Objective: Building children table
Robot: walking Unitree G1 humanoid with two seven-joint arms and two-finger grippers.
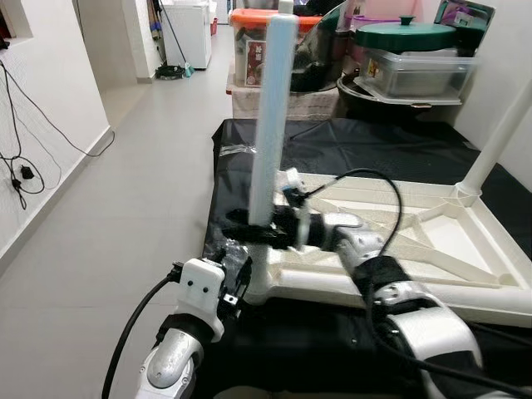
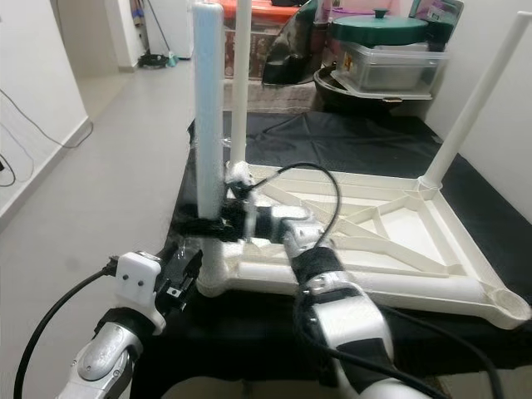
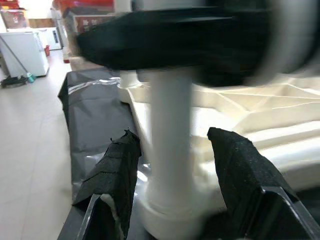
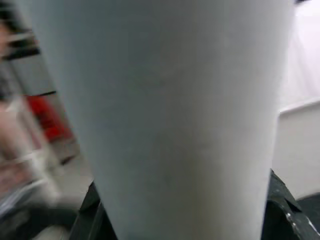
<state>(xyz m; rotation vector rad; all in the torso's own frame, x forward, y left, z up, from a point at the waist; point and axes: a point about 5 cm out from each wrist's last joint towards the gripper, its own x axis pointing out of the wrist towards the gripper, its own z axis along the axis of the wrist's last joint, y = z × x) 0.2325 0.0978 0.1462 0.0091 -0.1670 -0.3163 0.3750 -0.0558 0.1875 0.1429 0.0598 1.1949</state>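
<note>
A white plastic children's table (image 1: pixel 449 241) lies upside down on a black sheet (image 1: pixel 366 145). A white leg (image 1: pixel 270 125) stands upright in its near left corner socket. My right gripper (image 1: pixel 253 231) is shut on this leg a little above the socket, and the leg (image 4: pixel 175 110) shows very close in the right wrist view. My left gripper (image 1: pixel 235 278) is open at the socket, with its black fingers (image 3: pixel 115 175) just short of the leg's base (image 3: pixel 170 150). Two more legs stand up, one at the far right corner (image 1: pixel 497 141) and one at the far left (image 2: pixel 241 83).
Behind the table are stacked storage boxes, one with a green lid (image 1: pixel 407 35) and one with an orange lid (image 1: pixel 249 18). Grey tiled floor (image 1: pixel 125 208) lies to the left, with cables (image 1: pixel 21 158) on the left wall. A white wall (image 1: pixel 507 58) stands close on the right.
</note>
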